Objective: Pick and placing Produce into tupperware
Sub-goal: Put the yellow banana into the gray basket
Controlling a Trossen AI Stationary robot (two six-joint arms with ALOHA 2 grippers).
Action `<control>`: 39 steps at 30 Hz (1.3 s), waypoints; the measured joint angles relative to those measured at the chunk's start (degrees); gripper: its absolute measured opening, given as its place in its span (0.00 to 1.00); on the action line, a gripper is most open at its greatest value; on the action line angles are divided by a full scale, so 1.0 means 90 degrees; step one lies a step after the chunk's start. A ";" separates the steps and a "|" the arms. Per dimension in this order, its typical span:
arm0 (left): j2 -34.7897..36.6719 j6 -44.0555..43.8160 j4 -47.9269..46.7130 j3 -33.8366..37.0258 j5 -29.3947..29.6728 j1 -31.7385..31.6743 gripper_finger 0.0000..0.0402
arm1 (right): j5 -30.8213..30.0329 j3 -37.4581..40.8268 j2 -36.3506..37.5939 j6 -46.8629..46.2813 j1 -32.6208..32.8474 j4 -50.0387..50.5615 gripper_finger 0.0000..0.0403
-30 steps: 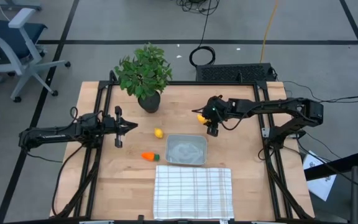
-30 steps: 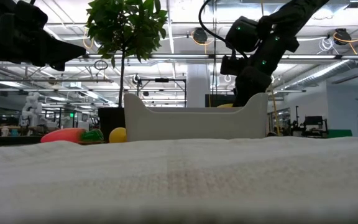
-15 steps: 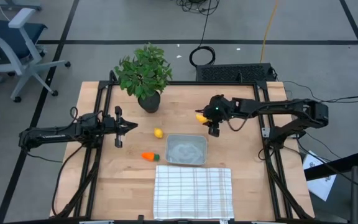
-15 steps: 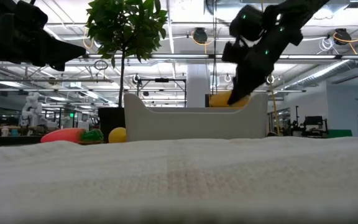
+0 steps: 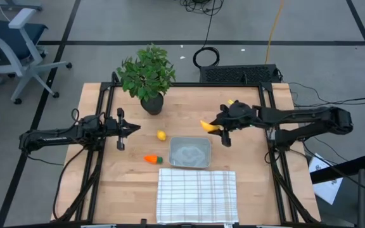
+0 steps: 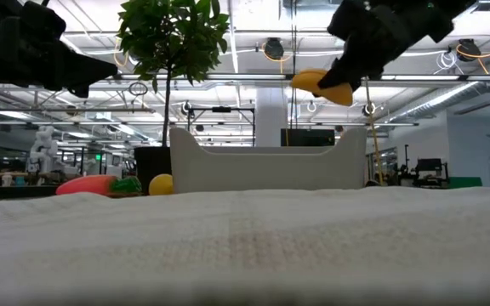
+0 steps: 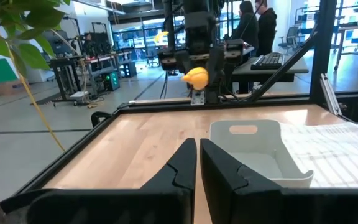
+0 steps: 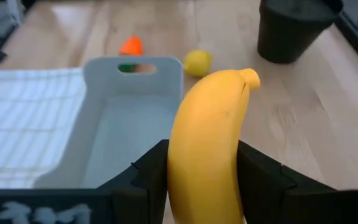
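Banana (image 6: 321, 83), clamped in the right end effector (image 5: 215, 126), has risen well above the tupperware (image 6: 266, 168) rim since earlier.

Right gripper (image 5: 218, 128) raised above table at 2 o'clock from centre, fingers clamped on banana (image 5: 206, 125). Left gripper (image 5: 120, 128) idle at 9 o'clock, fingers closed, arm stretched level.
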State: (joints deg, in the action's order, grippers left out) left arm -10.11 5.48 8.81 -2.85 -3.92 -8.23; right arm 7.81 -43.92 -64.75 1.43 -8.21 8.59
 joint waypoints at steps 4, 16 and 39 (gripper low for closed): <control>0.0000 -0.0004 -0.0002 0.0000 0.0000 0.0000 0.06 | 0.0000 0.0507 0.0372 -0.0201 0.0102 -0.0418 0.36; 0.0000 -0.0024 -0.0006 0.0000 0.0000 0.0000 0.06 | -0.0001 0.1251 0.0726 -0.0671 0.0468 -0.1485 0.35; 0.0000 -0.0146 -0.0005 0.0000 -0.0001 0.0001 0.06 | -0.0002 -0.1216 -0.1726 -0.0394 0.1271 -0.0604 0.35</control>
State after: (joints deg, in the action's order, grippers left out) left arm -10.11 4.16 8.76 -2.85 -3.93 -8.22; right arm 7.79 -54.86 -80.28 -2.11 3.22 3.15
